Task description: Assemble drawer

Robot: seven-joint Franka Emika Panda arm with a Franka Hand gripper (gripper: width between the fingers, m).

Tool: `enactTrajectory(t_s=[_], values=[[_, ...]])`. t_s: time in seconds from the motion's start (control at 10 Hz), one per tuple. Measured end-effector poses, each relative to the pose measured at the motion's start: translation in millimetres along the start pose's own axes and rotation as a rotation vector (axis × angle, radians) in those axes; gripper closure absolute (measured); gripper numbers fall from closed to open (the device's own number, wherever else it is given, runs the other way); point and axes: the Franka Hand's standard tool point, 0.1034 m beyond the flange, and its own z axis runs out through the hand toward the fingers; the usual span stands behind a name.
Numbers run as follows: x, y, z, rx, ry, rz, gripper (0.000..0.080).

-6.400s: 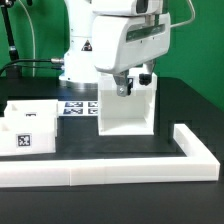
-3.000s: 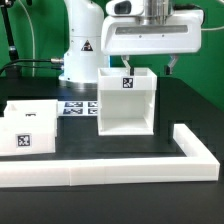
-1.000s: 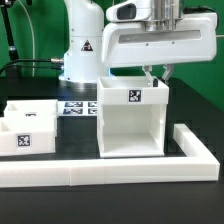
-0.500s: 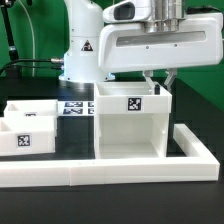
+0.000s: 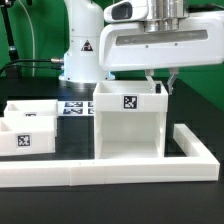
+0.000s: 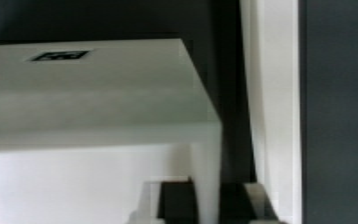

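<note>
The white drawer shell point(image 5: 125, 130), a tall square box with a black-and-white tag on its upper front, stands on the black table near the front. My gripper point(image 5: 160, 88) comes down from above and is shut on the top edge of the shell's wall on the exterior view's right. In the wrist view the two dark fingers point(image 6: 176, 202) straddle that thin white wall, with the gripper point(image 6: 218, 205) closed on it, and the shell's tagged face point(image 6: 87, 100) shows at the frame's upper left. Two shallow white trays point(image 5: 28, 128) with tags sit at the exterior view's left.
A long low white L-shaped wall point(image 5: 110, 176) runs along the front edge and turns back at the exterior view's right point(image 5: 196, 146). The marker board point(image 5: 76, 108) lies flat behind the shell, by the robot's base point(image 5: 82, 50).
The shell has slid toward the front wall, with my gripper holding its wall. The trays have not moved.
</note>
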Motion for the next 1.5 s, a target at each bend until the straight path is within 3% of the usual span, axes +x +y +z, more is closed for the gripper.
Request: enactTrajectory(t_s=[0.3, 0.7, 1.1, 1.5], values=[[6.8, 3.2, 1.1, 0.016, 0.031, 0.432, 0.0761], [13.4, -5.2, -0.2, 0.067, 0.046, 0.695, 0.0755], [15.5, -1.0, 2.5, 0.076, 0.014, 1.084, 0.0754], [12.5, -10.6, 1.6, 0.112, -0.024, 1.287, 0.0754]])
